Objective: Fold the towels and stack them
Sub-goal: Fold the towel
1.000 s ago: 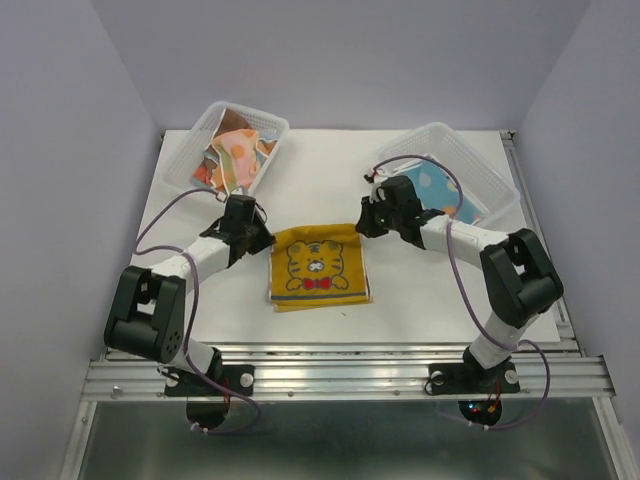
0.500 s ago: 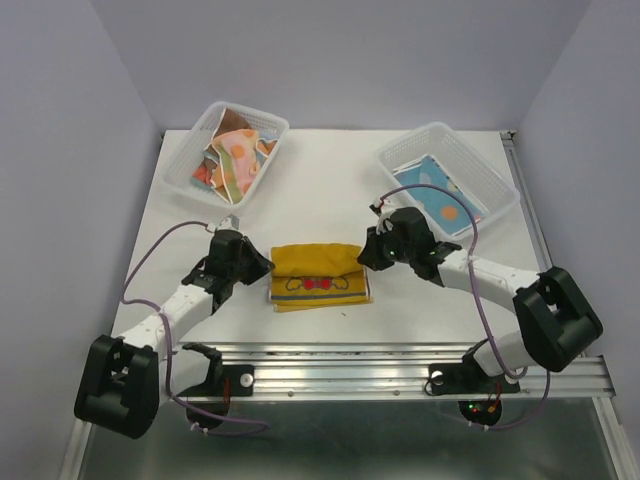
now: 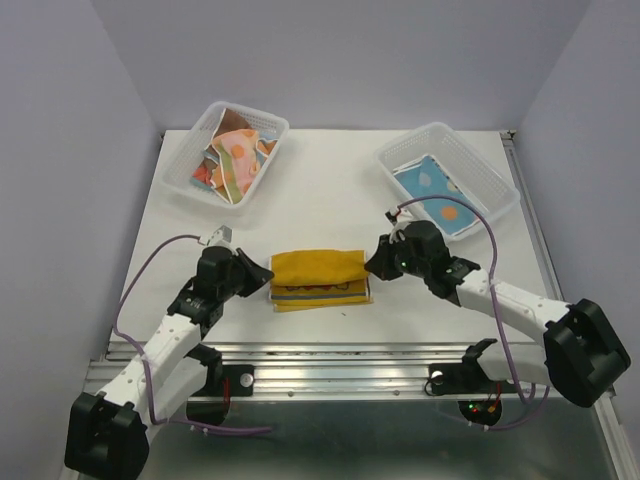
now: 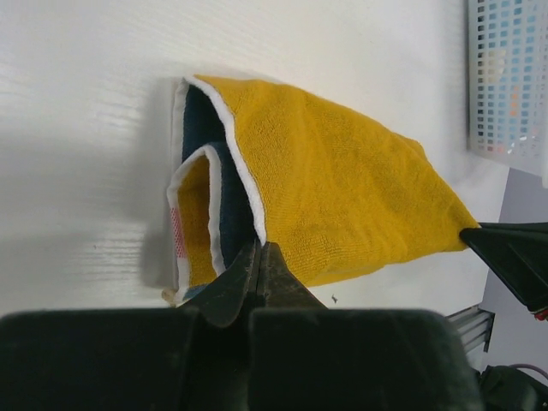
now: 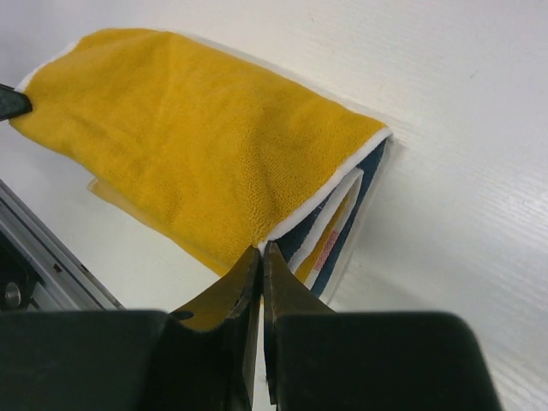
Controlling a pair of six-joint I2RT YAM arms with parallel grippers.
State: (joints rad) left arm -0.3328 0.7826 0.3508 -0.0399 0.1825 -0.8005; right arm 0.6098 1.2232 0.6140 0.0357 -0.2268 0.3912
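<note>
Top external view, reading from the left: the left basket (image 3: pixel 185 155) holds a loose heap of unfolded towels (image 3: pixel 235 160), so I judge most of the job is ahead. Next comes my left gripper (image 3: pixel 262 277), low over the table (image 3: pixel 320 200) at the left end of the mustard towel (image 3: pixel 318 275), which lies near the front edge between the two arms. The left wrist view shows those fingers clenched on the white-trimmed edge of the upper layer, with the printed face tucked underneath. The towel is still being doubled over, its upper layer held up off the table and the fold running across the far side. At its right end my right gripper (image 3: pixel 375 262) pinches the matching edge, and the right wrist view confirms the fingers are clamped on the cloth. Furthest right, the right basket (image 3: pixel 485 160) has one light blue towel (image 3: pixel 440 190) lying flat inside, which I take as the start of the stack. So: one stacked, one half folded, the heap untouched. For room, the towel's near edge sits just beside the metal rail (image 3: pixel 340 350), leaving little margin towards me, while bare table between the baskets gives space beyond it.
</note>
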